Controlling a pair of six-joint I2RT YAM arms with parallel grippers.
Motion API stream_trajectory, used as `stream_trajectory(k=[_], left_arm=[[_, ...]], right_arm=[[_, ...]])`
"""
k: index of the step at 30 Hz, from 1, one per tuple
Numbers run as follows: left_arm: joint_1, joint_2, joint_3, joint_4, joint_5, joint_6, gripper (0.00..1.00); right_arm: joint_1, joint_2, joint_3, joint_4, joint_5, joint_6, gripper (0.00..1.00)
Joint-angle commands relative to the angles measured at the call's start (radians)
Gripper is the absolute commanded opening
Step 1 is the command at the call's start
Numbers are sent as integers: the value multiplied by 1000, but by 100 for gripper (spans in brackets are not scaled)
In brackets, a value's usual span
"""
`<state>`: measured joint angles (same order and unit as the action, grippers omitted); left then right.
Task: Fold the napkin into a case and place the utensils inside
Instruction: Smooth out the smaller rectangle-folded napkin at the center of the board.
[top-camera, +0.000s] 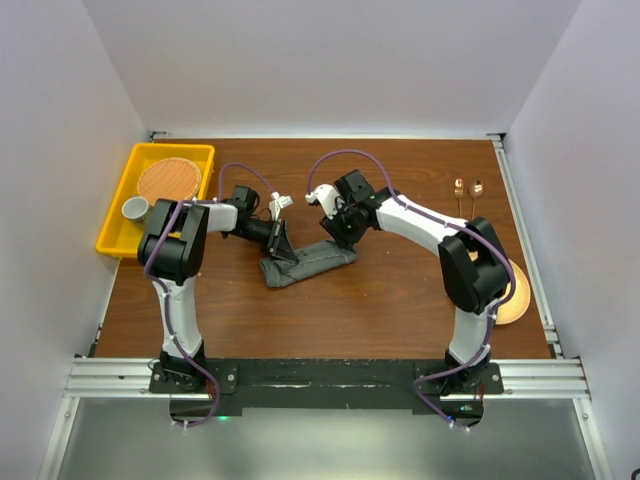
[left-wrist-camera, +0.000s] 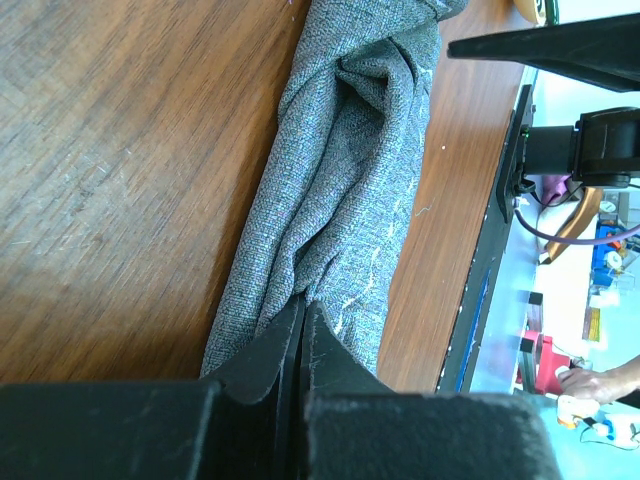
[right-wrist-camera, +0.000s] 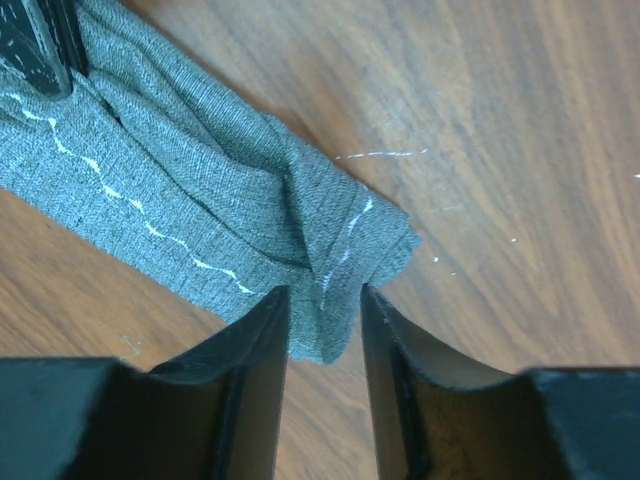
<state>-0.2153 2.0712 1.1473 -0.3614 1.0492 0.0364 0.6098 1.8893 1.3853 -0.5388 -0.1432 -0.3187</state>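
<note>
Both arms reach inward, elbows raised, wrists angled down to table centre. Left gripper (left-wrist-camera: 302, 312) is pinched together on the left end of the dark grey fabric napkin (top-camera: 310, 265), which is bunched into a long narrow wrinkled strip. Right gripper (right-wrist-camera: 325, 297) stands with jaws apart, straddling the strip's right end. A slender copper-coloured metal fork and spoon lie far right, well apart from the napkin. Round yellow-orange plate (top-camera: 514, 296) sits behind the right elbow, yellow plastic tray (top-camera: 116, 232) at the left edge. Bare brown wooden table (top-camera: 380, 320) lies in front of the strip.
</note>
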Motion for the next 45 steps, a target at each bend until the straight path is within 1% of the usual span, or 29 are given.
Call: stream_trajectory(k=[1,2,5,6,7,14,17,21,23,27,29,30,32,33,35,36,40,45], left_arm=[[13,55,-29,-28,-183,43,0],[13,55,-29,-28,-183,43,0],[13,55,-27,-31,-183,46,0],[13,53,-29,-31,-183,46,0],[13,53,-29,-33,-184,49,0],[13,53,-31,-34,-187,49,0],[13,53,-34,-37,-187,51,0],[13,52,-34,-50,-196,62,0],[13,55,-34,-53,-196,65,0],[13,59,-26,-56,-198,68,0],[13,66,-24,-56,-196,68,0],[13,66,-21,-56,-198,71,0],[13,67,-21,-56,-196,71,0],[13,69,-21,-56,-198,72,0],[13,69,-18,-59,-198,74,0],[13,69,-18,-59,-196,76,0],[13,69,-20,-62,-196,79,0],[13,69,-18,-62,-192,76,0]], right_arm=[[5,-1,-20,5,10,-20,32],[4,-2,-25,8,11,-22,22],[5,-12,-25,5,4,-16,10],[5,-15,-23,5,2,-14,2],[5,-18,-19,3,2,-11,0],[24,-39,14,-26,-42,46,0],[39,-24,-6,-23,-52,62,0],[39,19,-55,-6,-21,69,0],[31,45,-63,-3,1,66,0],[1,36,-33,-30,-38,73,0],[-27,16,-6,-38,-81,84,4],[-36,16,35,-65,-99,86,10],[-62,14,79,-98,-162,95,17],[-70,14,118,-125,-185,96,23],[-84,2,144,-142,-246,96,29],[-85,-4,156,-147,-265,98,34],[-88,-19,161,-135,-366,119,34],[-85,25,150,-112,-495,194,28]])
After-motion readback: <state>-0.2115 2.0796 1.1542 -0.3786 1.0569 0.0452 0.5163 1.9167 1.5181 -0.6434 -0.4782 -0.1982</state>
